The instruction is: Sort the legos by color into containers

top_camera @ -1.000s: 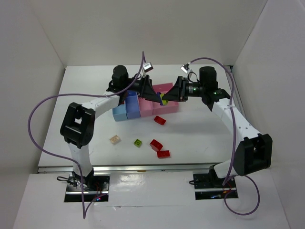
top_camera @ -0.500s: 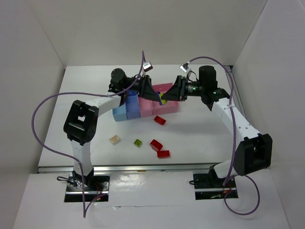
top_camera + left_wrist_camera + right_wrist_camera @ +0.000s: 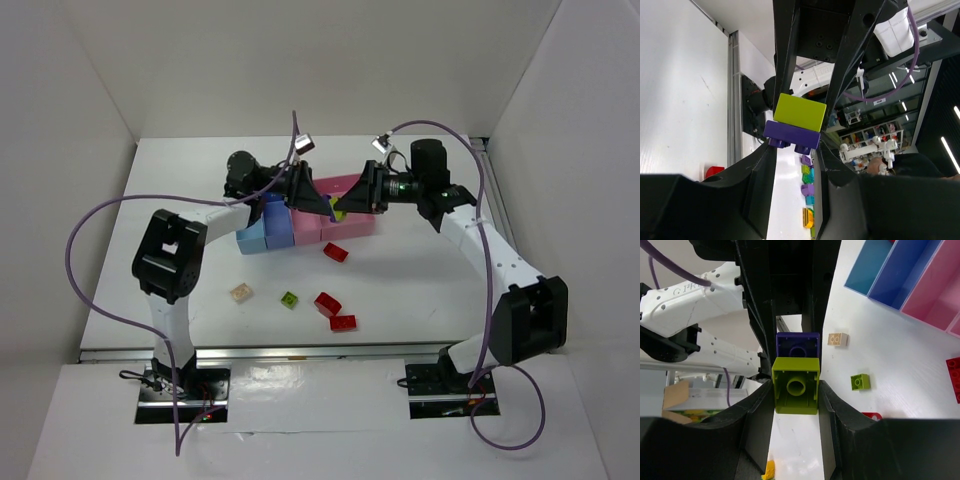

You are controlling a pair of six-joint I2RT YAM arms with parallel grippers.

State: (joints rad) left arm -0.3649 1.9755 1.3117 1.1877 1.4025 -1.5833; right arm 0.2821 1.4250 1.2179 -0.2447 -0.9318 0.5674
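White bench (image 3: 420, 290) holds everything. Two arms reach in from the sides and meet above the pink end of the containers (image 3: 262, 235), a row of blue and pink bins.

The left pincer (image 3: 792, 150) is clenched on a purple brick (image 3: 791, 136). The right pincer (image 3: 796, 385) is clenched on a lime brick (image 3: 796, 392). The two bricks are stuck together in the air. Purple is on the left pincer's side and lime is on the right pincer's side, so the stack runs straight from one pincer to the other. I think they must be pulled apart along that line.

Down on the bench, outside the bins, lie red bricks (image 3: 327, 303), a small lime brick (image 3: 289, 298) and a cream brick (image 3: 240, 292).

Some letters show on the white left arm (image 3: 685, 300), but they are too blurry to read.
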